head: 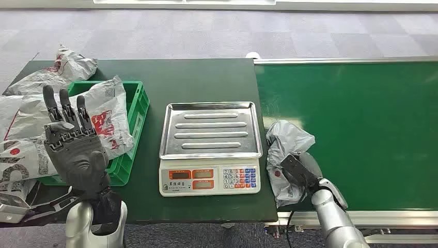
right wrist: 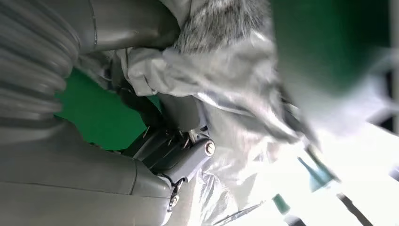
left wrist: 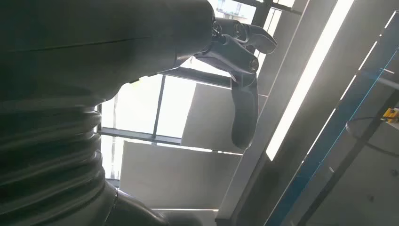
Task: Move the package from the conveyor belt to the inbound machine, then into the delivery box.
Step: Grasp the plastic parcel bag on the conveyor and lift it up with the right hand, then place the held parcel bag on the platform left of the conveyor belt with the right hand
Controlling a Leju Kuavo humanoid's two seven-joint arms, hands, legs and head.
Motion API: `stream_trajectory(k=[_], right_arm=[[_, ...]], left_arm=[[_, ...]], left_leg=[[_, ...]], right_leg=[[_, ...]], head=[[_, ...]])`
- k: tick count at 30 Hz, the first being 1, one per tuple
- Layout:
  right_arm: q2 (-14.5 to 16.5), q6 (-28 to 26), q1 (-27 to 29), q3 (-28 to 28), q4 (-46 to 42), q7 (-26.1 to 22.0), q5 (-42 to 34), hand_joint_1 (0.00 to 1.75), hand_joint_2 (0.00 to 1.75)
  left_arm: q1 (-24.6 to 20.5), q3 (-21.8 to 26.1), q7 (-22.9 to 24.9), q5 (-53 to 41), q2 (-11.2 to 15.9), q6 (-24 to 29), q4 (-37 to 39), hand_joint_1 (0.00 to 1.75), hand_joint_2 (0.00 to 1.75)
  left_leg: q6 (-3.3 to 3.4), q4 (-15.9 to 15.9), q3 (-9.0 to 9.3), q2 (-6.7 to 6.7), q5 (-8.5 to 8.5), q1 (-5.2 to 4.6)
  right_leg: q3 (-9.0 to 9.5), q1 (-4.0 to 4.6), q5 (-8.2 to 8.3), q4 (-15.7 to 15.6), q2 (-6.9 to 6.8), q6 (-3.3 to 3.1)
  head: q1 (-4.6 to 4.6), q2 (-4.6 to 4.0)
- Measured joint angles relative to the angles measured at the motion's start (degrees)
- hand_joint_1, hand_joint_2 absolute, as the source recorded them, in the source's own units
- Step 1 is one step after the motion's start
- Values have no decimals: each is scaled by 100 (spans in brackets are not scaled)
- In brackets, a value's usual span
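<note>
A crumpled grey plastic package (head: 287,138) lies at the left edge of the green conveyor belt (head: 361,129), right beside the weighing scale (head: 209,182). My right hand (head: 299,171) grips its near end. In the right wrist view the fingers (right wrist: 181,157) are dug into the grey film of the package (right wrist: 235,84). The scale's steel tray (head: 170,129) is bare. My left hand (head: 72,142) is raised with fingers apart and pointing up, holding nothing, in front of the green crate (head: 138,106). The left wrist view has that hand (left wrist: 240,75) against the ceiling.
Several grey and white packages (head: 106,116) fill the green crate and spill over the dark table (head: 206,77) at the left. The scale stands near the table's front edge. The belt stretches away to the right of the held package.
</note>
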Motion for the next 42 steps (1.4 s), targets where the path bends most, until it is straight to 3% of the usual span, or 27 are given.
stream_trajectory(k=[7, 12, 15, 29, 36, 42], right_arm=[[324, -268, 749, 683, -2897, 547, -250, 175, 175], [491, -923, 1052, 849, -4227, 632, -47, 175, 175], [561, -992, 1157, 930, -4765, 731, 39, 175, 175], [643, -1432, 1379, 1157, -5620, 902, 400, 175, 175], [700, -2329, 1375, 1309, -5858, 1468, 1131, 175, 175], [852, -2916, 642, 1804, -5225, 1581, 1066, 175, 175]], left_arm=[[7, 30, 39, -30, 0, -4, -24, 0, 175], [6, 32, 64, -43, 0, -2, -24, 0, 175], [6, 32, 67, -44, 0, 1, -24, 0, 175], [6, 32, 75, -44, -3, 3, -24, 0, 175], [2, 31, 157, -65, -17, 22, -27, 0, 175], [-79, -76, 223, 4, -29, 62, 56, 0, 175]], left_leg=[[-3, -5, -2, -3, 0, 3], [0, -5, -4, -10, 0, 5], [1, -4, -4, -11, -1, 3], [1, -4, -3, -15, 0, 3], [1, -4, -3, -13, 0, 3], [-1, -4, 5, 9, 2, 3]], right_leg=[[-6, 3, -8, 1, -1, -9], [-2, -6, -9, 1, -14, -8], [-1, -10, -9, -1, -15, -6], [2, -5, -10, -1, -20, -5], [2, -6, -10, 0, -20, -5], [3, -3, -3, 1, 5, -10]], head=[[-2, 0], [-1, 0], [-2, 0], [-2, 0], [-1, 0], [-1, 0]])
